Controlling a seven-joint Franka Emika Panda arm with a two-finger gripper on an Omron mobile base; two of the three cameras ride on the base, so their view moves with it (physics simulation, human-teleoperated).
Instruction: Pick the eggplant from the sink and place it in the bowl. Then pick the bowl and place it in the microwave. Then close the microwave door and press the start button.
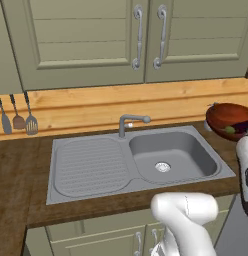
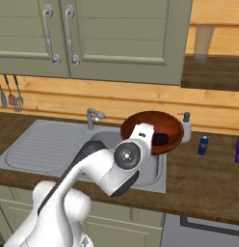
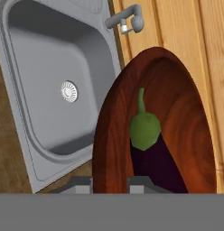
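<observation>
Gripper (image 3: 109, 182) jaws clamped on bowl (image 3: 186, 103) rim, eggplant (image 3: 152, 153) lying inside, just past the jaws

Glossy reddish-brown bowl (image 3: 177, 113), matt grey metal sink (image 1: 91, 165), wooden counter (image 1: 16, 170).

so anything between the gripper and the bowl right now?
Nothing visible. In the hand view the gripper has its fingertips either side of the bowl rim, so it is shut on the bowl. The eggplant lies inside, beside the sink. The microwave isn't visible, so that path can't be judged.
</observation>
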